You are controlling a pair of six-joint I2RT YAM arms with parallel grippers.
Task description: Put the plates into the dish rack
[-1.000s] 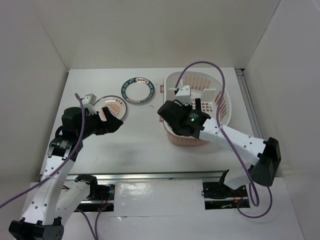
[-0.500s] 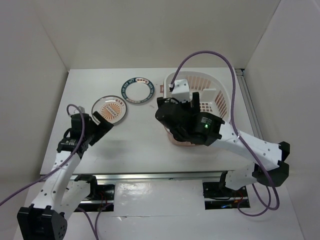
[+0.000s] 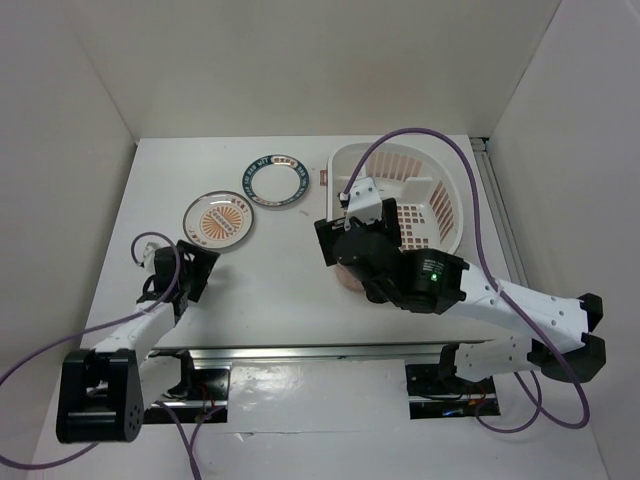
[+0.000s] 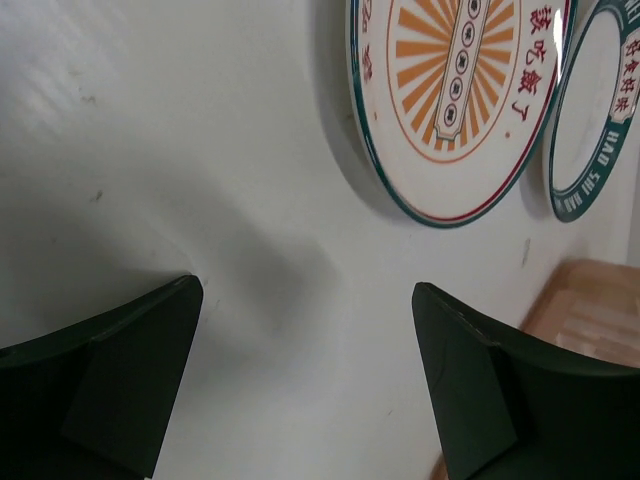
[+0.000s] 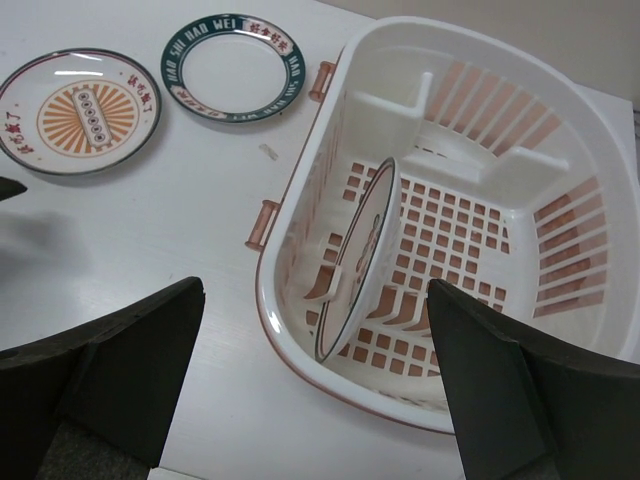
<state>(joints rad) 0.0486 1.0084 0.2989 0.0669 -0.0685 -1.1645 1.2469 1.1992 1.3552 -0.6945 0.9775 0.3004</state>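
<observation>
Right gripper (image 5: 315, 290): fingers wide apart, holding nothing, above the near-left rim of the rack (image 5: 475, 55), which extends toward 1 o'clock. A dark-rimmed plate (image 5: 355, 265) stands on edge in the rack.

Left gripper (image 4: 305, 290): fingers apart, holding nothing, close over the table (image 3: 270, 290). The orange plate (image 4: 455, 90) lies flat at 1 o'clock. The teal plate (image 5: 232, 68) lies flat at 2 o'clock of the orange plate, just beside it.
</observation>
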